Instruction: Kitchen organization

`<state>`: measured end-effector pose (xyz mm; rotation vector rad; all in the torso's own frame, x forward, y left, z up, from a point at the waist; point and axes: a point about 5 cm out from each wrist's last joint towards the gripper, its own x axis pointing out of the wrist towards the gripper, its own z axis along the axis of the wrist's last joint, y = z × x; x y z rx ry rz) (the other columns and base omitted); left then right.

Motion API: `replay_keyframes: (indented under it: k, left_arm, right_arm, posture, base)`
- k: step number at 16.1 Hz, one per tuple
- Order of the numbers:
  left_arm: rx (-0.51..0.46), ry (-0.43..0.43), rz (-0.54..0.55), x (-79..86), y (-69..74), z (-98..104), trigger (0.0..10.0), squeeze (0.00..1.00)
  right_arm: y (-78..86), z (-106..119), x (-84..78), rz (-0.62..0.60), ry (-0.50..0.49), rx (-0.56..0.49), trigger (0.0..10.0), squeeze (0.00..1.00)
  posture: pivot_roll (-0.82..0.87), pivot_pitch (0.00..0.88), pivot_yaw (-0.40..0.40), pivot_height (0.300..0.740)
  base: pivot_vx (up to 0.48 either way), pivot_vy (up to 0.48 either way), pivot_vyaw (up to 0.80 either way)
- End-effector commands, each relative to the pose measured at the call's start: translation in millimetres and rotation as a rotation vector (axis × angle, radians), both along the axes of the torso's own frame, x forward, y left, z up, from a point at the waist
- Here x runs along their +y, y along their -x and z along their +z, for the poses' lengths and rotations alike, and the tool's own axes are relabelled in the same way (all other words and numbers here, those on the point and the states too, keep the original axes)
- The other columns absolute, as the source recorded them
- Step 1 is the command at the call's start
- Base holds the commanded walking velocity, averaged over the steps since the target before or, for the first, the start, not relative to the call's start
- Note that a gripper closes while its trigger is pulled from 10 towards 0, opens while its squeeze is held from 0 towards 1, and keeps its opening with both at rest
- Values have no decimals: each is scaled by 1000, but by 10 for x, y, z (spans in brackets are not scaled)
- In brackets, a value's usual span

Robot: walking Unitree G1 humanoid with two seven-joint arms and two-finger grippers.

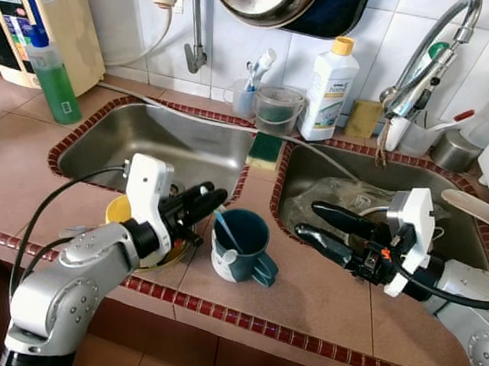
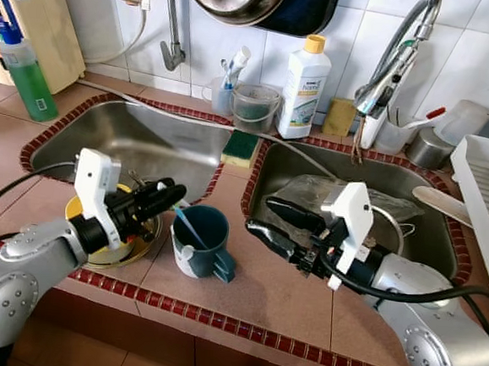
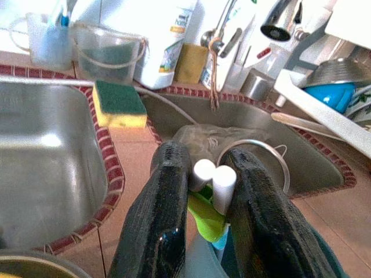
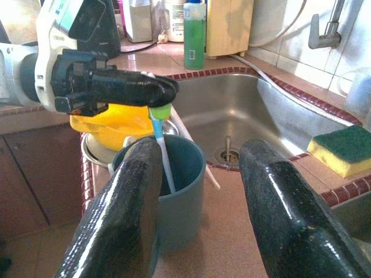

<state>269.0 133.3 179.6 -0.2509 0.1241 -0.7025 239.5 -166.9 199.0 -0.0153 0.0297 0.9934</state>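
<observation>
Two white-tipped utensils (image 3: 214, 184) pinched by left gripper (image 1: 202, 205) over teal mug (image 1: 241, 244), right gripper (image 1: 326, 223) spread wide.

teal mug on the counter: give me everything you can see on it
The teal mug stands upright on the tan tiled counter between the two sinks, near the front edge, handle toward the robot. It looks like matte plastic or glazed ceramic, dark teal, with a pale patch on its outer wall. A utensil with a blue, green and white handle stands inside. The left claw is shut on its top. The right claw is open, facing the mug without touching. A yellow bowl sits just beside it.
</observation>
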Motion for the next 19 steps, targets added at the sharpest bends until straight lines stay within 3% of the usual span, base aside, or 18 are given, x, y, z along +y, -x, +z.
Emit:
replay_keyframes:
  k: [1, 12, 19]
  left_arm:
    - [-20, 2, 0, 3, 4, 62, 0, 0]
    - [-118, -27, -23, 140, -99, 362, 0, 0]
    - [-135, 12, -86, 89, -73, 460, 0, 0]
  right_arm:
    - [-15, 29, -2, -4, 4, -16, 10000, 0]
    - [-37, 74, 14, 2, -17, -29, 10000, 0]
    - [-39, 76, 10, -7, -25, -33, 10000, 0]
  posture:
    - [-37, 12, -38, 740]
    - [-28, 9, -46, 740]
    - [-30, 6, -39, 740]
  base:
    - [0, 0, 0]
    - [0, 0, 0]
    - [0, 0, 0]
